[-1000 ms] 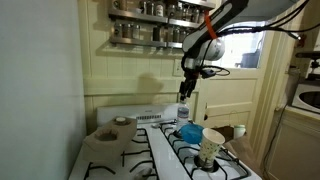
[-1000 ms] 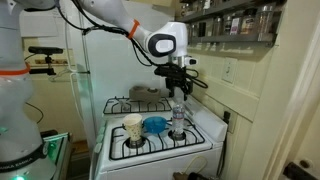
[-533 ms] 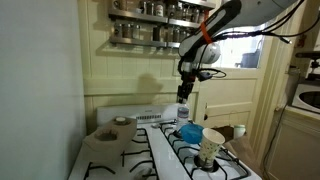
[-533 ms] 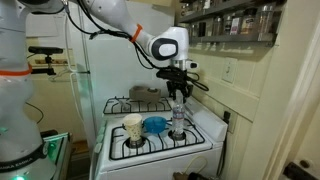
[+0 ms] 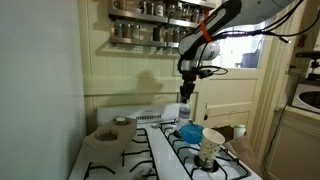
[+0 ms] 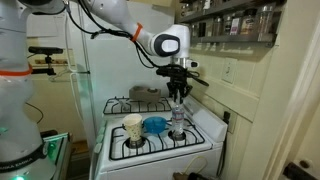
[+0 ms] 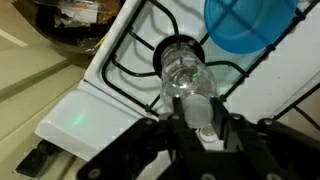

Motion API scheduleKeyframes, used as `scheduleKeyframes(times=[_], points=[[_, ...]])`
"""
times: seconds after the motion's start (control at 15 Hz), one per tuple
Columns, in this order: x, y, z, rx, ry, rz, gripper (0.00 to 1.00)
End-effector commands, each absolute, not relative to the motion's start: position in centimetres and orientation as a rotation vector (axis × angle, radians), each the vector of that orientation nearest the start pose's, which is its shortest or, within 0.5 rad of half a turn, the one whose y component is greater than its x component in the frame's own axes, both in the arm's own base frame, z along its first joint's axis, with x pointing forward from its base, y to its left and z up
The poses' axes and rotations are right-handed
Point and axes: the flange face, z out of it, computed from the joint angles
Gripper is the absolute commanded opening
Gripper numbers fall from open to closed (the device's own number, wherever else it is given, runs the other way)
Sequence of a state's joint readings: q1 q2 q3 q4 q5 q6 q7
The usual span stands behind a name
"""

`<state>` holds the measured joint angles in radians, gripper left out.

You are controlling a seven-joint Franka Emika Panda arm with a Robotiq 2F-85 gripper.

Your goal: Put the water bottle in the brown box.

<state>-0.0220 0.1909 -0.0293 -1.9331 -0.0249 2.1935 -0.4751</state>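
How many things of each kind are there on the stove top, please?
Water bottle: 1
Paper cup: 1
Blue item: 1
Brown box: 1
Total: 4

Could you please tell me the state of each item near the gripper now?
water bottle: upright on the stove grate, capped.
gripper: straddling the bottle's top; closed on it.
paper cup: upright, open-topped.
blue bowl: on the grate beside the bottle.
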Motion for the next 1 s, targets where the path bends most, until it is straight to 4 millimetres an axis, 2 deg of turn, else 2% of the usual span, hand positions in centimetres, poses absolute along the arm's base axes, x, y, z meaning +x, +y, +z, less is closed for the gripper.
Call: scheduleKeyframes(times=[0.0, 0.07, 0.2, 0.47, 0.6, 0.73, 0.93], points=[[60.1, -3.2, 41.1, -3.122, -0.694, -0.059, 0.08], [59.9, -3.0, 41.8, -3.115, -0.72, -0.079, 0.08], [58.9, -2.5, 44.5, -3.096, -0.832, -0.178, 0.08], [56.8, -0.6, 51.5, -3.014, -1.15, -0.348, 0.08], [55.5, 1.7, 54.8, -2.928, -1.315, -0.387, 0.08], [53.9, 4.9, 57.4, -2.84, -1.468, -0.404, 0.08], [51.2, 9.9, 60.0, -2.684, -1.679, -0.392, 0.08]])
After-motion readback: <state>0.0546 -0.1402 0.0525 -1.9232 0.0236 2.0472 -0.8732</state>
